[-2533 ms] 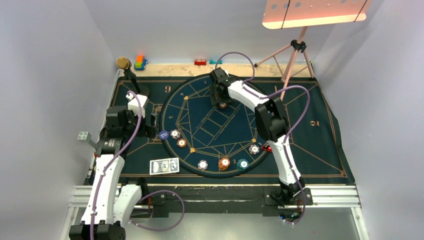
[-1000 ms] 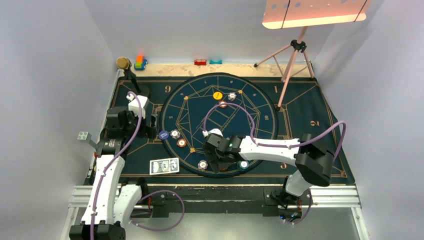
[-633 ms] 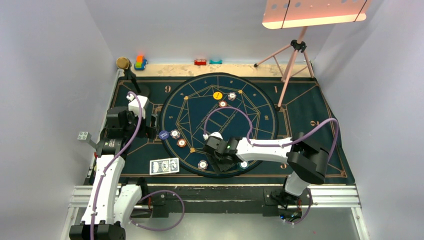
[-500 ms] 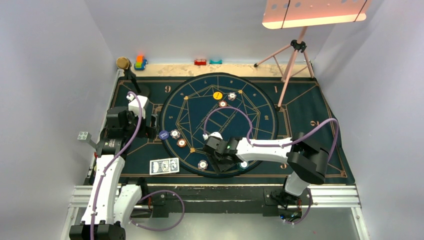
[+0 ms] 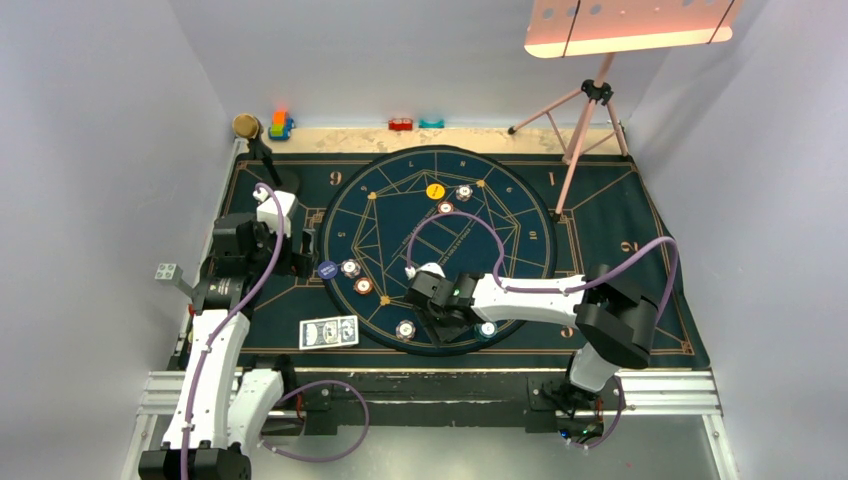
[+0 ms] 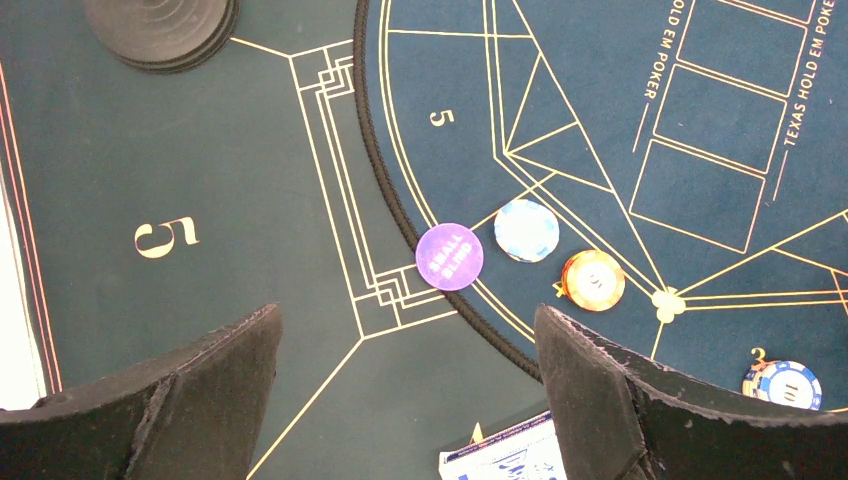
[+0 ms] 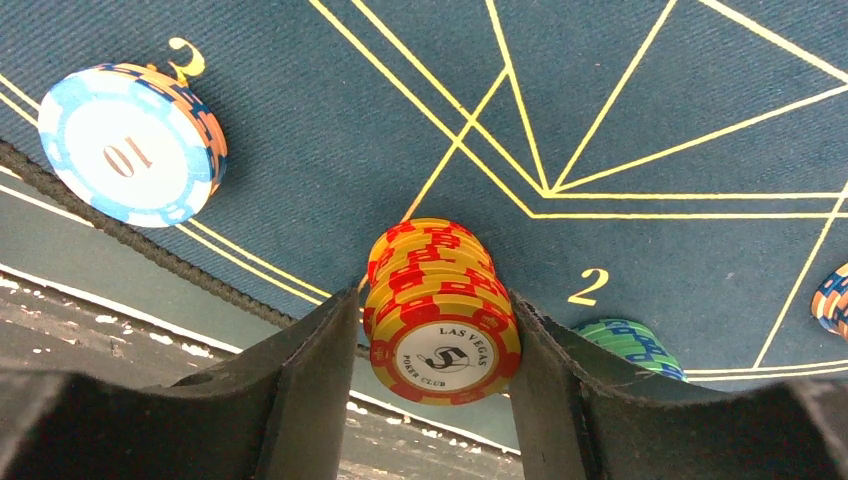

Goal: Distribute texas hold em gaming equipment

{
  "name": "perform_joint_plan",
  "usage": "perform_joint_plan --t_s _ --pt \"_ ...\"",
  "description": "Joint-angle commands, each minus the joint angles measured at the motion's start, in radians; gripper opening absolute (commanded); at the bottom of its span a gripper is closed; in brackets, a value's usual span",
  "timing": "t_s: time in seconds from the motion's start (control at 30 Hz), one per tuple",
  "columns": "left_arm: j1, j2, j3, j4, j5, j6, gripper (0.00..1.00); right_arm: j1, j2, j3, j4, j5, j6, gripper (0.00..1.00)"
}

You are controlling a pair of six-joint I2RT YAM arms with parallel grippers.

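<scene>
Pinching the red-and-yellow poker chip stack (image 7: 445, 352) with the right hand (image 7: 432, 310) at the near rim of the round felt (image 5: 400, 190), between the blue-white 10 chip (image 7: 130, 145) and a green chip (image 7: 630, 345). Likely picking up for another seat. Next: lifting straight, guarding against the stack shearing. Hovering the left hand (image 6: 405, 380), spread and empty, above the small blind disc (image 6: 449, 256). Finding no containers on the desk (image 5: 500, 135).
</scene>
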Motion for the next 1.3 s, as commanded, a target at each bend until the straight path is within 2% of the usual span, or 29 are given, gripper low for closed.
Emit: perform_joint_plan --t_s 0.0,0.23,0.57,0.93,1.07,1.27 --pt "0.007 -0.013 0.000 0.027 0.016 0.010 1.00 0.004 -0.046 0.043 -0.023 0.027 0.008 0.56" --pt "0.008 -0.015 0.000 0.027 0.016 0.010 1.00 0.004 -0.045 0.043 -0.023 0.027 0.010 0.47" --pt "0.007 -0.016 0.000 0.028 0.016 0.010 1.00 0.004 -0.060 0.051 -0.036 0.045 0.016 0.24" --pt "0.008 -0.017 0.000 0.028 0.017 0.011 1.00 -0.015 -0.153 0.130 -0.124 0.111 0.014 0.07" --pt "0.008 -0.018 0.000 0.027 0.017 0.011 1.00 -0.104 -0.188 0.124 -0.139 0.139 0.004 0.07" --pt "0.007 -0.019 -0.001 0.027 0.017 0.012 1.00 -0.376 -0.196 0.052 -0.095 0.163 -0.018 0.06"
